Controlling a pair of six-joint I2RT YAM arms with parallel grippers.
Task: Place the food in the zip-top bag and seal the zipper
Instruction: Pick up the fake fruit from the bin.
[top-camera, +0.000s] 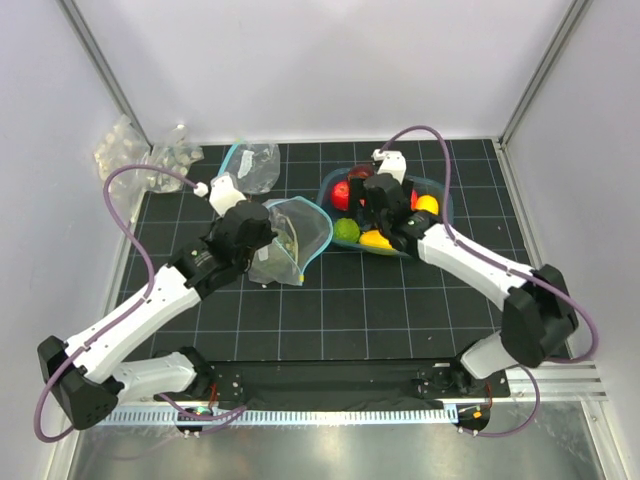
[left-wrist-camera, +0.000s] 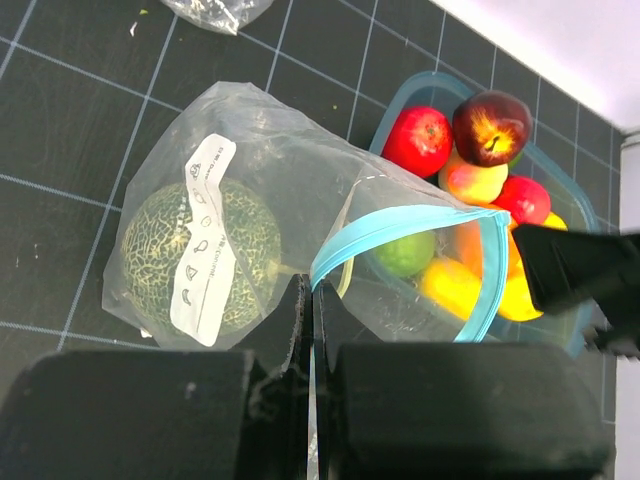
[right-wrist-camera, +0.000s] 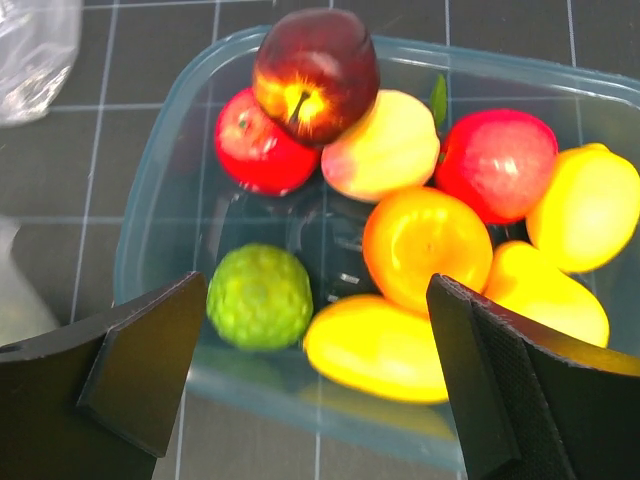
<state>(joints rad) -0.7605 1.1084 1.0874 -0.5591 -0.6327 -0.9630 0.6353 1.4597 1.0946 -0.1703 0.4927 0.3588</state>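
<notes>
- Left hand (left-wrist-camera: 311, 300) pinches zip-top bag (left-wrist-camera: 280, 140) rim by zipper (left-wrist-camera: 400, 222), mouth open.
- Right hand (right-wrist-camera: 315, 310) wide above tub (right-wrist-camera: 165, 180); centre on dark red fruit, close gently, avoid neighbours.

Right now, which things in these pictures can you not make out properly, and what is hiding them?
- Top external view: the right arm covers much of the blue bin; its food cannot be counted.
- Left wrist view: print on the zip-top bag's white label is too small to read.
- Left wrist view: a second clear bag is cut by the top edge.
- Right wrist view: a finger of the right gripper hides part of a yellow fruit.
</notes>
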